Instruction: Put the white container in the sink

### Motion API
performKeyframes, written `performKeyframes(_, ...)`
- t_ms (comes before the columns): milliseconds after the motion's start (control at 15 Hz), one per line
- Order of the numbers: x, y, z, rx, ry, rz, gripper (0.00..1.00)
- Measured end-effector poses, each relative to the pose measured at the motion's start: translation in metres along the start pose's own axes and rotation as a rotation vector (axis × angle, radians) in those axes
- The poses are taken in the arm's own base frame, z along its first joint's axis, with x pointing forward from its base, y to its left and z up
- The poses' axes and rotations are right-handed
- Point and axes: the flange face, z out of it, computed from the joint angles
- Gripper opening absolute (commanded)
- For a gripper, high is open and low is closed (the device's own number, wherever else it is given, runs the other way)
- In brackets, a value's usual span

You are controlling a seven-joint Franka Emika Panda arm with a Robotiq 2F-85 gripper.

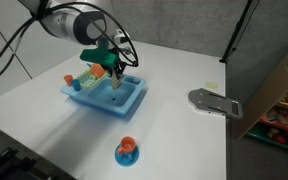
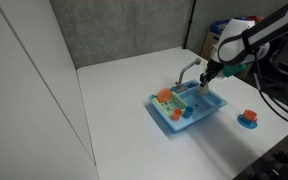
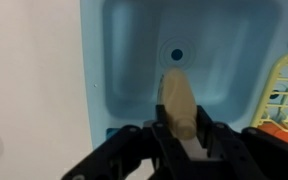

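Note:
The light blue toy sink (image 1: 134,99) stands on the white table in both exterior views (image 2: 206,112). In the wrist view its basin (image 3: 134,50) with a round drain lies right below my gripper (image 3: 181,125). The gripper is shut on the white container (image 3: 177,100), a cream elongated bottle held between the two black fingers. It hangs just above the basin. In an exterior view the gripper (image 1: 116,76) sits over the sink with the container (image 1: 117,84) in its jaws. It also shows over the sink by the grey faucet (image 2: 189,70) as the gripper (image 2: 206,77).
An orange cup (image 2: 248,118) on a blue saucer (image 1: 126,151) stands on the table near the front edge; it also shows beside the sink. A flat grey plate-like object (image 1: 212,101) lies to the side. The sink's side rack (image 1: 87,80) holds colourful items.

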Motion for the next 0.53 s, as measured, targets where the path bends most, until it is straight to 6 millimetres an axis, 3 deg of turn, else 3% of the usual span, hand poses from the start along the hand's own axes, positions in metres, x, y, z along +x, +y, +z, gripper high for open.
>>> performKeyframes(200,-0.003,0.004,0.008,-0.003,-0.014,0.006,0.08)
performKeyframes(533,-0.008,0.015,0.040,-0.008,-0.055,0.020,0.08)
